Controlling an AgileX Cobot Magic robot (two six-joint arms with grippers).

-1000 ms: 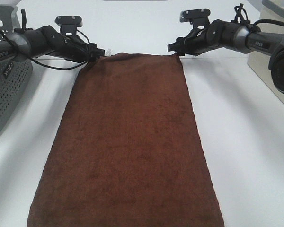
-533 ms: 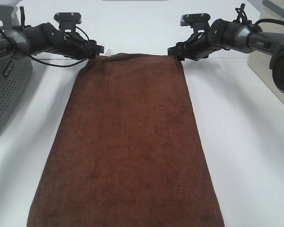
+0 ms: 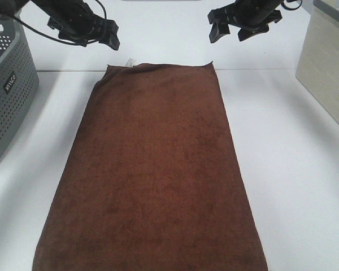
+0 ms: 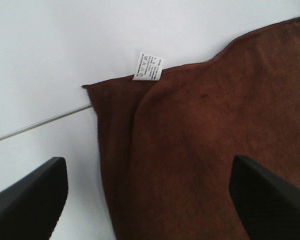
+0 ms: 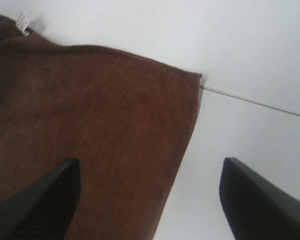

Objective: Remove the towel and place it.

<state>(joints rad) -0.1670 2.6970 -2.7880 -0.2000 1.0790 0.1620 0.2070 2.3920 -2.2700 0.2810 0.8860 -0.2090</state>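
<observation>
The towel (image 3: 152,169) is a dark reddish-brown cloth lying flat and lengthwise on the white table (image 3: 294,169), running off the near edge of the exterior view. A small white tag (image 3: 128,61) marks its far left corner. My left gripper (image 3: 104,36) hangs open above that corner and holds nothing. In the left wrist view the gripper (image 4: 146,165) straddles the towel (image 4: 205,150) corner below, with the tag (image 4: 148,66) in sight. My right gripper (image 3: 229,33) hangs open above the far right corner. In its wrist view the gripper (image 5: 151,165) stands wide over the towel (image 5: 90,125).
A grey perforated basket (image 3: 11,96) stands at the left edge of the table. A beige box (image 3: 327,68) sits at the right. A thin seam (image 5: 255,102) runs across the table at the towel's far edge.
Both grippers were down at the towel's far corners. They have opened, let go and lifted up and away. The towel stays flat where it was.
</observation>
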